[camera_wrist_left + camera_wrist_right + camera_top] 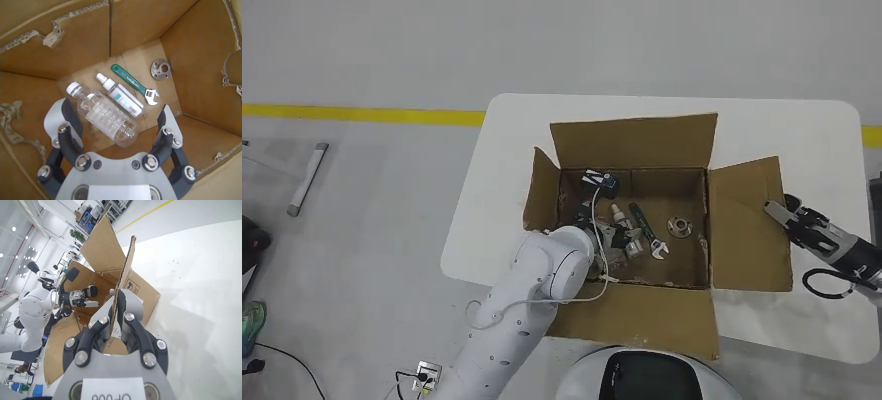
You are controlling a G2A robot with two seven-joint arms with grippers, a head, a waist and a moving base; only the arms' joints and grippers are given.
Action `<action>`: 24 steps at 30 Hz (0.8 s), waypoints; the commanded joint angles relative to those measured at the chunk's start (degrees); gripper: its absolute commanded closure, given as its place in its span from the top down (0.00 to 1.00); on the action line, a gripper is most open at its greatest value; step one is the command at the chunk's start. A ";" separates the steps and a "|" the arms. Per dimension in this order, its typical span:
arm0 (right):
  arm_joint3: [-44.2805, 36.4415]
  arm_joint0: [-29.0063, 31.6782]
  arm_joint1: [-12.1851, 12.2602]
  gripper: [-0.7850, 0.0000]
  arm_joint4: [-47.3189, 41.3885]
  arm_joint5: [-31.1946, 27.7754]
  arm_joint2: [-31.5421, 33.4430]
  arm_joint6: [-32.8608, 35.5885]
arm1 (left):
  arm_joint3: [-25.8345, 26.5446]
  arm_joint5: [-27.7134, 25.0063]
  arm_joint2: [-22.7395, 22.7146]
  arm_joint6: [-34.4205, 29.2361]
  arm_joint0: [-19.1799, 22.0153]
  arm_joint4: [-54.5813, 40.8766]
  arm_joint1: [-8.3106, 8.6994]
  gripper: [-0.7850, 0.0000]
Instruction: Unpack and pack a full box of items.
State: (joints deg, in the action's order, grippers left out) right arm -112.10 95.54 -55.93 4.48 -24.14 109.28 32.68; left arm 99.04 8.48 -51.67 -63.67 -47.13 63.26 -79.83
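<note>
A: Box position?
B: Cardboard box [642, 140] sits open on the white desk [822, 130], with its flaps folded outward.

A: Contents?
B: Four items lie flat on the box floor. The clear plastic bottle [105, 113] has a white cap. The spray bottle [119, 94] is just beside it and roughly parallel. The green-handled wrench [136, 83] comes next in the row. The metal flange [160, 69] lies apart from the other three, near a wall of the box.

A: Left gripper?
B: Left gripper [115, 106] is down inside the box, over the clear plastic bottle. Its fingers are spread wide, one on each side of the bottle. I cannot tell whether either finger touches it.

A: Right gripper?
B: Right gripper [118, 298] is outside the box, at the outer edge of the side flap [747, 225] on the robot's right. Its fingers are pressed together on the corrugated edge, pinching the cardboard between them.
</note>
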 commanded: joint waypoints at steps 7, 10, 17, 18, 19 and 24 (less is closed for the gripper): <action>-0.30 3.09 -0.43 0.00 -0.69 -0.29 2.28 -3.71 | -1.01 0.96 -0.31 2.92 -0.86 -0.22 -0.15 1.00; -0.46 3.68 -0.50 0.00 -0.43 -0.43 2.99 -3.94 | -2.59 3.18 0.82 3.15 -0.09 0.95 -0.64 1.00; -0.72 4.09 -0.59 0.00 0.14 -0.66 3.76 -3.82 | -7.08 6.19 5.61 1.82 2.11 2.88 -2.25 1.00; -0.80 4.08 -0.59 0.00 0.37 -0.67 3.83 -3.76 | -7.83 6.73 6.22 1.73 2.46 3.34 -2.50 1.00; -0.83 4.06 -0.60 0.00 0.47 -0.70 3.85 -3.74 | -8.68 7.52 6.79 1.75 2.84 3.86 -2.77 1.00; -1.02 3.90 -0.66 0.00 0.85 -0.62 3.71 -3.55 | -13.49 10.72 9.14 2.31 4.92 5.91 -4.17 1.00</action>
State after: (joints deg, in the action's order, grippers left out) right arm -113.06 99.49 -56.58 5.25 -24.75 113.05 29.12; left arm 86.79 18.54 -43.08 -61.45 -42.73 68.36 -83.71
